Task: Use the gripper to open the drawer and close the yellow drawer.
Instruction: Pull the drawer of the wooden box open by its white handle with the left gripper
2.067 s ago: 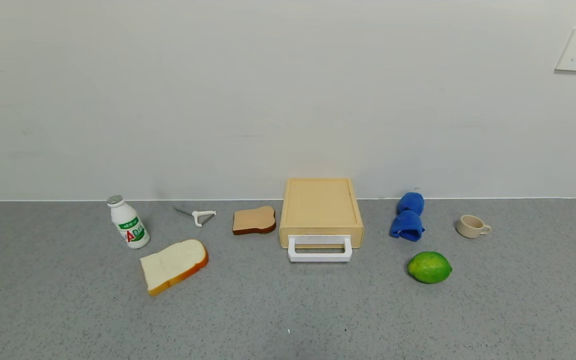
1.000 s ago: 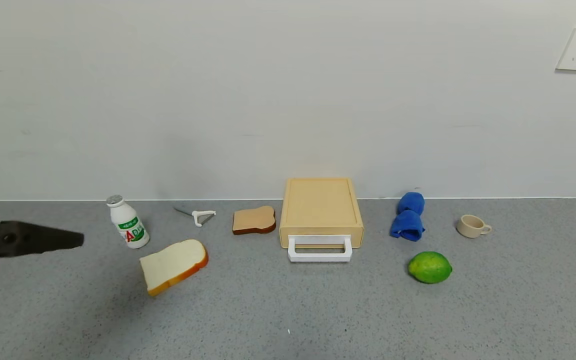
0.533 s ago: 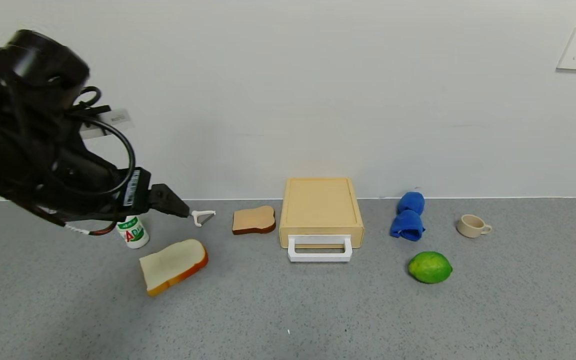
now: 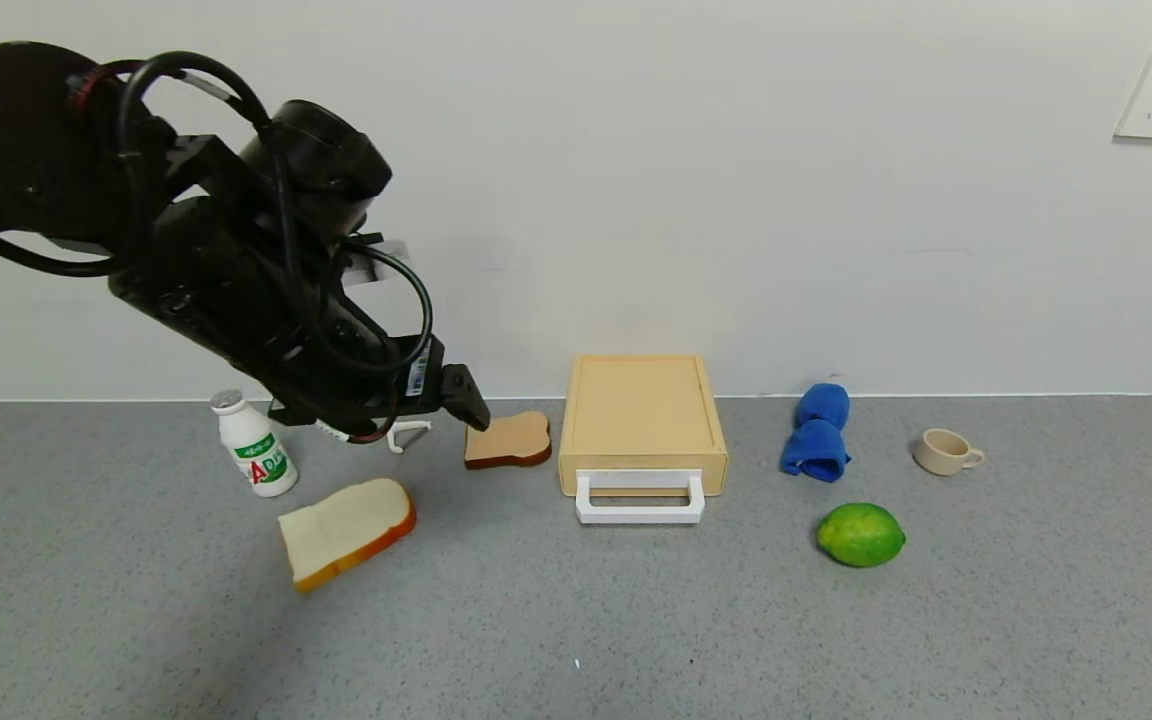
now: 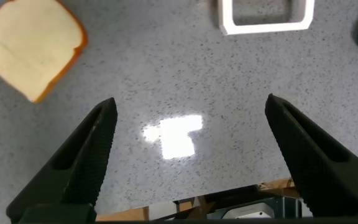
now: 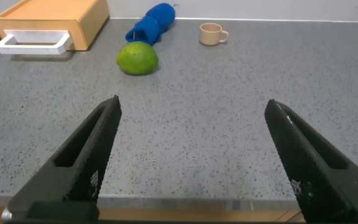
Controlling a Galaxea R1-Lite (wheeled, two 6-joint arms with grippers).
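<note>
The yellow drawer [image 4: 641, 415] is a flat pale yellow-tan box by the back wall, its tray pushed in flush. Its white loop handle [image 4: 640, 500] sticks out at the front. My left gripper [image 4: 463, 402] hangs above the table, left of the drawer, its tip over bare table. In the left wrist view the left gripper [image 5: 190, 104] is open and empty over bare table, with the handle [image 5: 266, 18] beyond it. My right gripper [image 6: 192, 104] is open and empty, near the table's front edge; the drawer [image 6: 48, 18] lies far off in that view.
A white bread slice [image 4: 346, 530], a small milk bottle [image 4: 256, 445] and a white peeler [image 4: 404, 432] lie left of the drawer. A blue cloth [image 4: 816, 435], a lime [image 4: 860, 535] and a beige cup [image 4: 944, 452] lie to its right.
My left arm has come in from the left edge and swung up and to the right, from beside the bottle to over bare table. The drawer and the other objects have not moved.
</note>
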